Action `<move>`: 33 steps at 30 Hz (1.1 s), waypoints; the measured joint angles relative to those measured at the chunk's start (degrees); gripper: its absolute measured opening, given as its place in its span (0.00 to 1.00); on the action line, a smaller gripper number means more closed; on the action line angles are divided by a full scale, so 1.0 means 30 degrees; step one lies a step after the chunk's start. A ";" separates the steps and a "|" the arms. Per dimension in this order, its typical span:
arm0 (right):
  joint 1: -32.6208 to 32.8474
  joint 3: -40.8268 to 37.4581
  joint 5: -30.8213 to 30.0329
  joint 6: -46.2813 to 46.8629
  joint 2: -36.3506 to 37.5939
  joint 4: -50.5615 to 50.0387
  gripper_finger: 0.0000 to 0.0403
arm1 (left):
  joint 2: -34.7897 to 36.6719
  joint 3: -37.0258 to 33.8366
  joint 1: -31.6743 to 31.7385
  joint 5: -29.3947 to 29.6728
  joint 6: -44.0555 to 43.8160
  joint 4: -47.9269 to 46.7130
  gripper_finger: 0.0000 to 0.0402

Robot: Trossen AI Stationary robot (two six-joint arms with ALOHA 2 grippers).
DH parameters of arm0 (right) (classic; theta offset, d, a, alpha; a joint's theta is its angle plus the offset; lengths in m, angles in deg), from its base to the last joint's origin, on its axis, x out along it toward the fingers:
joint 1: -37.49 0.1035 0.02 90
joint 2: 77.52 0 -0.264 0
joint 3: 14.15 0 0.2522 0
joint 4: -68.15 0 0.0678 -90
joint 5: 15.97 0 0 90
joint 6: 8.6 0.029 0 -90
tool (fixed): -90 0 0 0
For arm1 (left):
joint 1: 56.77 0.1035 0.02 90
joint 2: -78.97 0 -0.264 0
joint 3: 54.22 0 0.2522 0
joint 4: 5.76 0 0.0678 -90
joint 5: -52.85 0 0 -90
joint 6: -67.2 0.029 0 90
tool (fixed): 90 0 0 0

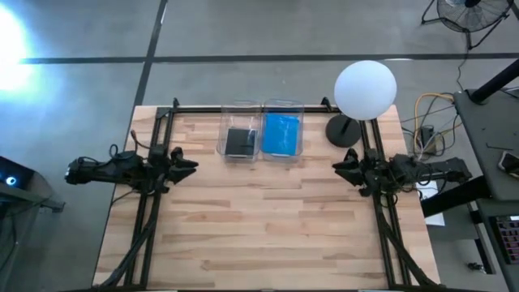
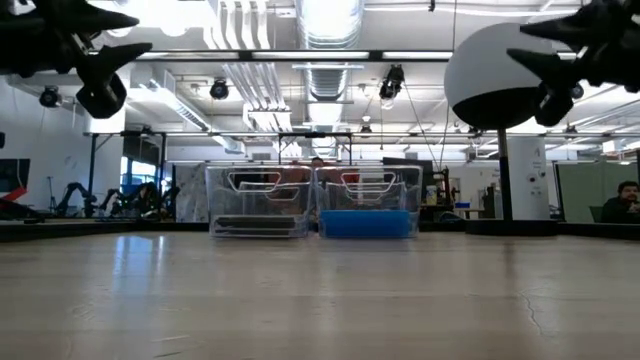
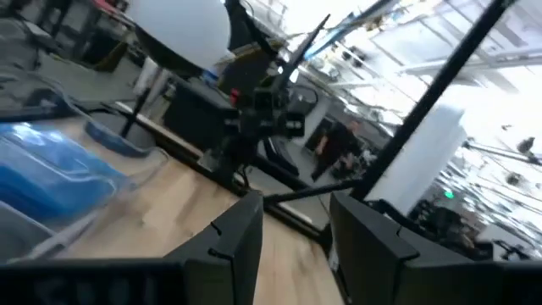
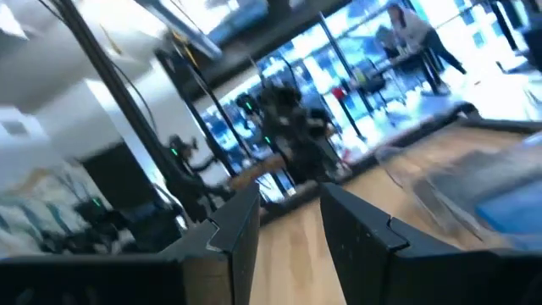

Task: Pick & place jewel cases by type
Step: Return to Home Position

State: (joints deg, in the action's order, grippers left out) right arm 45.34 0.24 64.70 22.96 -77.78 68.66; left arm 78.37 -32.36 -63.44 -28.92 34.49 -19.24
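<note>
Dark left gripper raised at left edge, jaws apart; right gripper mirrored.

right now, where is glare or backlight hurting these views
high view: a white flare burns out the floor at the top-left corner, while the table is evenly lit; low view: ceiling lights behind turn the left claw and right claw into dark silhouettes.

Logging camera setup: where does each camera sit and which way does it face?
High: overhead, straight down; left claw and right claw flank the table.
Low: table height, facing the bins; claws at top corners.
Left wrist: faces right arm; own fingers show.
Right wrist: faces left arm; own fingers show.
Shared: high and low both show blue cases.
</note>
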 joint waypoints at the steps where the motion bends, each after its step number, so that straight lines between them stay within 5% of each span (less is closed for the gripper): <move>1: 0.0000 0.0004 0.0004 -0.0053 -0.0047 -0.0460 0.31 | 0.0068 0.0000 -0.0005 0.0218 0.0023 0.0003 0.30; 9: -0.0029 -0.0007 -0.0565 0.0308 -0.0208 -0.4075 0.31 | 0.0145 -0.0364 0.0010 0.1887 -0.0087 -0.0469 0.30; 33: 0.0007 -0.0002 -0.0381 0.0340 -0.0827 -0.4105 0.31 | -0.0540 -0.2142 -0.0005 0.1855 -0.0117 -0.0095 0.30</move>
State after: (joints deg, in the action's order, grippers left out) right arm 45.37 0.23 63.55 23.97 -80.26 56.34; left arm 76.75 -38.79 -63.45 -23.36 34.14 -19.52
